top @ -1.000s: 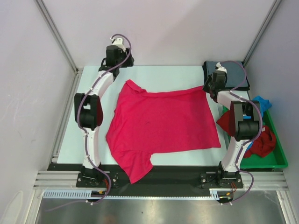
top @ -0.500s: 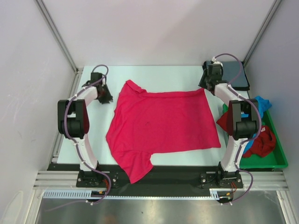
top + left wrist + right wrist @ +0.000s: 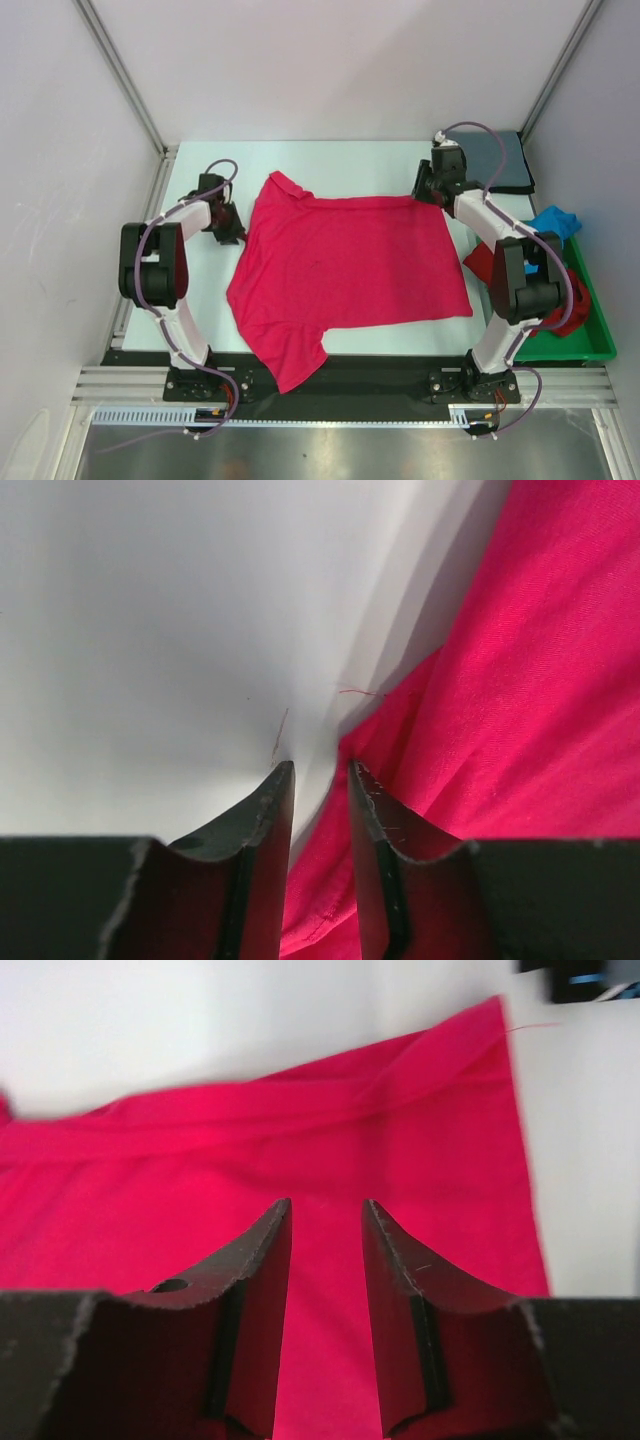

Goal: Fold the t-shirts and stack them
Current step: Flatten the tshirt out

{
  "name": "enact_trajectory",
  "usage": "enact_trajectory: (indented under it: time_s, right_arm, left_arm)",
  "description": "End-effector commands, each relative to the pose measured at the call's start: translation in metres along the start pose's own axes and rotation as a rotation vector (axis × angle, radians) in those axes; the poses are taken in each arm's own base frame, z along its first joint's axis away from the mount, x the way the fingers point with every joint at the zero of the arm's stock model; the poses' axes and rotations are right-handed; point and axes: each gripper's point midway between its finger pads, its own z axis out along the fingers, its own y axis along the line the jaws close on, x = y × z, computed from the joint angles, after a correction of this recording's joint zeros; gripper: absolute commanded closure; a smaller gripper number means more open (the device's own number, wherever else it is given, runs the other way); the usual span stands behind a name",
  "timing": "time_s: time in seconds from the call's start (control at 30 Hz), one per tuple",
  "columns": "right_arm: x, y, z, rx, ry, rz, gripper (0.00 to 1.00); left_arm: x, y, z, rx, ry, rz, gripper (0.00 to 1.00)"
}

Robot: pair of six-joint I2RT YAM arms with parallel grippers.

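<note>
Top external view: the bright pink-red short-sleeved cloth t-shirt (image 3: 350, 265) is lying spread out flat in the middle of the pale flat table (image 3: 330, 160), with one sleeve hanging off the near edge. The left arm is folded up with its elbow high. It reaches down so the left gripper (image 3: 230, 226) sits right at the shirt's left edge. The right arm stretches out long to the far side, and the right gripper (image 3: 424, 186) is at the shirt's far right corner. A folded grey-blue t-shirt (image 3: 503, 158) sits in the far right corner of the table. The green plastic tray (image 3: 592, 335) on the right holds a crumpled bright blue t-shirt (image 3: 556, 221) and a darker red t-shirt (image 3: 565, 305), both half hidden behind the right arm.

Left wrist view: the left gripper (image 3: 320, 772) has its fingers a little apart with nothing pinched. One tip is over bare table (image 3: 150, 630), the other over the pink-red cloth (image 3: 520, 680). Can't tell if the tips touch down.

Right wrist view: it's kinda blurry. The right gripper (image 3: 327, 1208) has its fingers parted and empty, hanging over the shirt (image 3: 180, 1170) near its hem corner.
</note>
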Motion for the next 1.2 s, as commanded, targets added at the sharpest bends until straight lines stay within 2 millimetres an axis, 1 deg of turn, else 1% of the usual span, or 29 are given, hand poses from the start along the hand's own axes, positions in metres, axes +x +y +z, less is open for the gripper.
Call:
enact_trajectory:
  time_s: [0.0, 0.03, 0.2, 0.3, 0.37, 0.4, 0.43, 0.47, 0.5, 0.53, 0.57, 0.6, 0.63, 0.67, 0.7, 0.8, 0.83, 0.87, 0.9, 0.93, 0.97, 1.07, 1.13, 1.17]
  right_arm:
    - [-0.004, 0.021, -0.018, -0.07, -0.035, -0.003, 0.61]
    - [-0.004, 0.024, -0.021, -0.083, -0.042, -0.002, 0.61]
    - [0.002, 0.027, -0.024, -0.106, -0.046, 0.011, 0.62]
    - [0.005, 0.03, -0.024, -0.119, -0.043, 0.009, 0.62]
    - [0.01, 0.031, -0.022, -0.121, -0.036, 0.005, 0.62]
    - [0.013, 0.031, -0.021, -0.121, -0.035, 0.005, 0.62]
    - [0.016, 0.036, -0.021, -0.146, -0.023, 0.002, 0.62]
    - [0.017, 0.037, -0.021, -0.15, -0.022, 0.001, 0.62]
    - [0.021, 0.041, -0.021, -0.159, -0.014, -0.005, 0.62]
    - [0.025, 0.043, -0.02, -0.162, -0.005, -0.012, 0.62]
    - [0.029, 0.044, -0.02, -0.163, 0.002, -0.014, 0.62]
    - [0.032, 0.05, -0.021, -0.17, 0.009, -0.023, 0.62]
    - [0.034, 0.053, -0.022, -0.176, 0.011, -0.028, 0.62]
    - [0.04, 0.056, -0.023, -0.181, 0.02, -0.033, 0.62]
    - [0.044, 0.063, -0.024, -0.191, 0.021, -0.048, 0.62]
    - [0.054, 0.074, -0.023, -0.209, 0.036, -0.062, 0.62]
    - [0.063, 0.08, -0.019, -0.219, 0.055, -0.07, 0.62]
    - [0.067, 0.08, -0.017, -0.217, 0.067, -0.065, 0.62]
    - [0.073, 0.08, -0.015, -0.215, 0.08, -0.066, 0.62]
    - [0.078, 0.079, -0.011, -0.208, 0.096, -0.063, 0.63]
    - [0.082, 0.078, -0.009, -0.203, 0.104, -0.06, 0.63]
    - [0.09, 0.075, -0.004, -0.196, 0.123, -0.058, 0.63]
    - [0.093, 0.075, -0.003, -0.193, 0.13, -0.063, 0.63]
    - [0.095, 0.073, -0.001, -0.186, 0.136, -0.067, 0.63]
  left_arm:
    - [-0.006, -0.004, -0.012, 0.011, -0.036, 0.028, 0.66]
    - [-0.005, -0.004, -0.009, 0.006, -0.027, 0.027, 0.65]
    - [-0.011, -0.021, -0.005, 0.035, -0.035, 0.057, 0.64]
    - [-0.011, -0.026, 0.0, 0.028, -0.031, 0.066, 0.6]
    - [-0.009, -0.024, 0.004, 0.008, -0.023, 0.075, 0.59]
    - [-0.01, -0.026, 0.008, 0.006, -0.018, 0.08, 0.59]
    - [-0.01, -0.025, 0.011, -0.008, -0.018, 0.08, 0.59]
    - [-0.009, -0.025, 0.013, -0.022, -0.012, 0.084, 0.6]
    - [-0.012, -0.025, 0.014, -0.037, -0.018, 0.084, 0.63]
    - [-0.009, -0.021, 0.02, -0.055, -0.003, 0.079, 0.69]
    - [-0.008, -0.014, 0.021, -0.092, 0.001, 0.073, 0.75]
    - [-0.011, -0.011, 0.022, -0.117, -0.005, 0.072, 0.8]
    - [-0.011, -0.002, 0.024, -0.161, -0.005, 0.068, 0.89]
    - [-0.01, 0.001, 0.024, -0.179, 0.004, 0.066, 0.94]
    - [-0.012, 0.004, 0.023, -0.193, 0.001, 0.059, 0.99]
    - [-0.022, 0.023, 0.014, -0.296, -0.04, 0.049, 1.0]
    - [-0.03, 0.033, 0.007, -0.355, -0.075, 0.05, 1.0]
    - [-0.035, 0.04, 0.0, -0.385, -0.088, 0.045, 1.0]
    - [-0.042, 0.043, -0.006, -0.403, -0.109, 0.043, 1.0]
    - [-0.046, 0.048, -0.009, -0.424, -0.118, 0.035, 1.0]
    - [-0.05, 0.056, -0.016, -0.447, -0.128, 0.018, 1.0]
    - [-0.058, 0.065, -0.021, -0.452, -0.151, -0.026, 1.0]
    - [-0.066, 0.066, -0.022, -0.451, -0.162, -0.024, 1.0]
    - [-0.067, 0.066, -0.022, -0.458, -0.158, -0.023, 1.0]
